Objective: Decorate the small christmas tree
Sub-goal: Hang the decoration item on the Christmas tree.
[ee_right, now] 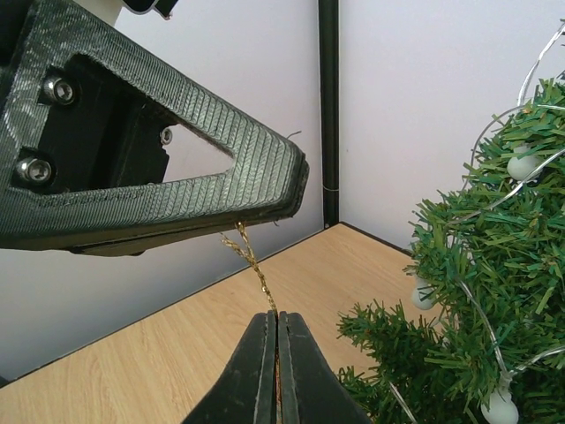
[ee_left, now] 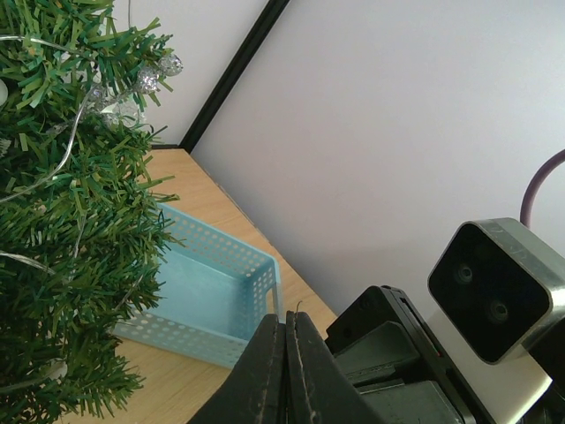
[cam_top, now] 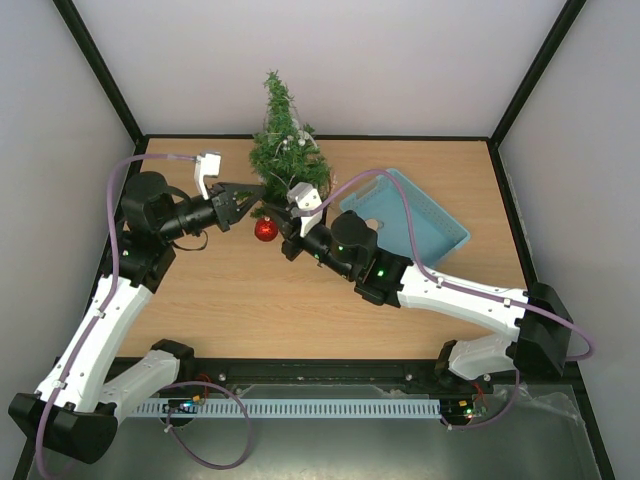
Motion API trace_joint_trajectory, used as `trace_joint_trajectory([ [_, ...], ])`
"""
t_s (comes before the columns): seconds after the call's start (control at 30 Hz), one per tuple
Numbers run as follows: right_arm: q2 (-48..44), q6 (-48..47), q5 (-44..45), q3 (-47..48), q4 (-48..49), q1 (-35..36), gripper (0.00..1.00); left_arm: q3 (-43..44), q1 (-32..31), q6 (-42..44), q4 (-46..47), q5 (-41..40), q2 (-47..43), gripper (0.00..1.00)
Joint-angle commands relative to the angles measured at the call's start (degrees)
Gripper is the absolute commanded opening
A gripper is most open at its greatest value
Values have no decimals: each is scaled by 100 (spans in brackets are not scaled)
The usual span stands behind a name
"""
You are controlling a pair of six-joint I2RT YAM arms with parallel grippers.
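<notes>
- left end effector (ee_left: 284, 340) clenched on gold cord (ee_right: 252, 256), red bauble (cam_top: 265, 230) below
- right end effector (ee_right: 277, 325) pinching the same cord, just beside the left
- small christmas tree (cam_top: 283, 150) upright at surface (cam_top: 200, 300) back edge, directly beyond both, equally near

Soft, even, bright light fills all three views. The pale walls (cam_top: 400, 60) show no glare, and only faint shadows lie on the table (cam_top: 230, 300) below the jaws. Both wrist views are sharp from the jaws out to the tree (ee_right: 494, 291).
</notes>
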Motion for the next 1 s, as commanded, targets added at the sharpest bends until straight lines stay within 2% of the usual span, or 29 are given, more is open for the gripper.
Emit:
trace_joint_trajectory([
  [0.0,-137,-148,202,-81,44,25,2,10,-26,38,63,-28,-11,2],
  [0.17,-51,-200,540,-30,-84,25,2,48,-29,16,79,-26,-8,2],
  [0.37,17,-182,687,-17,-58,28,9,50,-37,-30,134,-17,7,2],
  [0.97,301,-125,215,99,247,27,13,-40,-73,-155,305,52,20,2],
])
